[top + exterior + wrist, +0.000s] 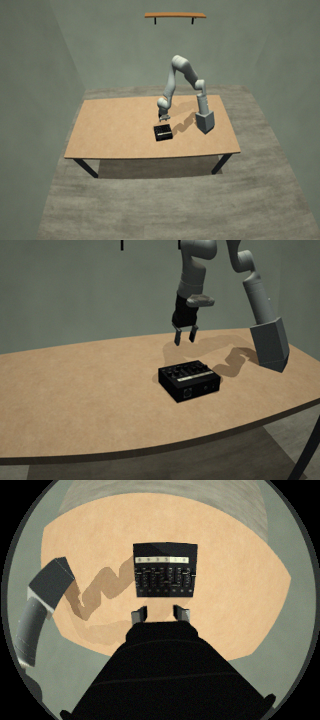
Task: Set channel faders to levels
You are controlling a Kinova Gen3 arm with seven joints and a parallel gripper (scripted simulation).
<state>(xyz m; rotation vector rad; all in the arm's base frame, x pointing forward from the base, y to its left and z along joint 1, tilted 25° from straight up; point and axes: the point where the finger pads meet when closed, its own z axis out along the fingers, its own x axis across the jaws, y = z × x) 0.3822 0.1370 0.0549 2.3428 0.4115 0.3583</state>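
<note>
The black lighting desk (189, 380) stands flat on the table, right of the middle. It also shows in the top view (163, 132) and in the wrist view (164, 570). A pale tape strip (195, 376) runs along its top, with several small fader caps (186, 368) behind it; the written levels and cap lines are too small to read. My gripper (185, 336) hangs open and empty well above the table, behind the desk's fader side. In the wrist view its two fingertips frame the desk's near edge.
The arm's grey base (270, 346) stands on the table to the right of the desk. A wooden shelf (175, 15) hangs high on the back wall. The table's front edge (165, 446) curves below the desk.
</note>
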